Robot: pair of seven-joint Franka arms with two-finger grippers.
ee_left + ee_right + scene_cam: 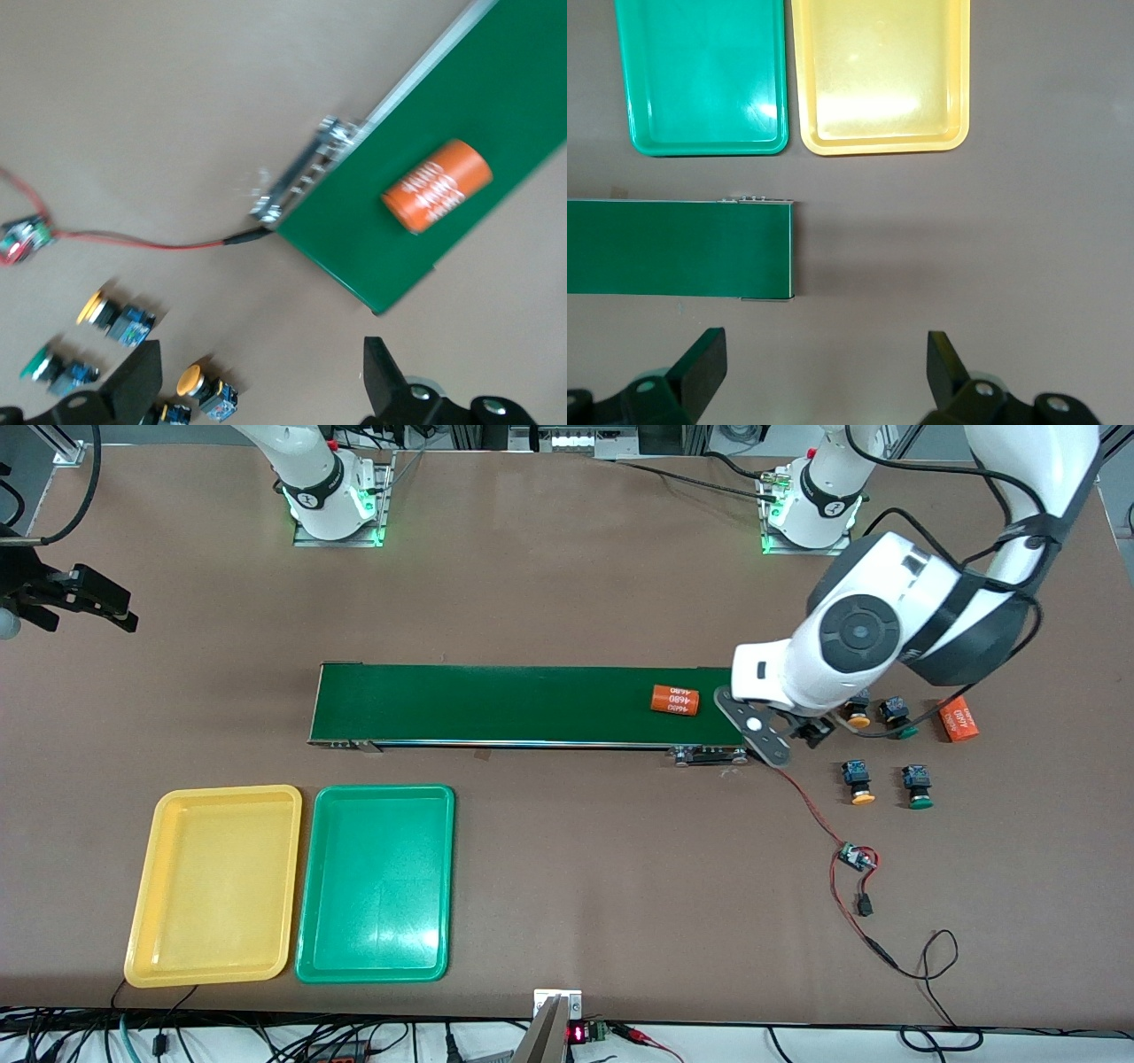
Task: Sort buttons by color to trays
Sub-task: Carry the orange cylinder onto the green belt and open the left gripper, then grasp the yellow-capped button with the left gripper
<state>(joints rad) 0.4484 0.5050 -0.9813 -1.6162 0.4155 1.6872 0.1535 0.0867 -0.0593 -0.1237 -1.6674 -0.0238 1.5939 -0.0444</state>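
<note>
The yellow tray [214, 886] and green tray [376, 883] lay empty nearest the camera, toward the right arm's end. All 4 buttons [858, 782] sat off the belt [523, 705] at the left arm's end, beside the left gripper [261, 376], fingers wide. Its wrist view showed them clearly. The right gripper [824, 372] waited, wide, empty

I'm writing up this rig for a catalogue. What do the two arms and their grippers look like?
Both arms are glossy white with dark grey joint caps; their bases glow green. The left arm carries black cables along its links and a dark wrist bracket. The left gripper and the right gripper each have two black wedge-shaped fingers.
</note>
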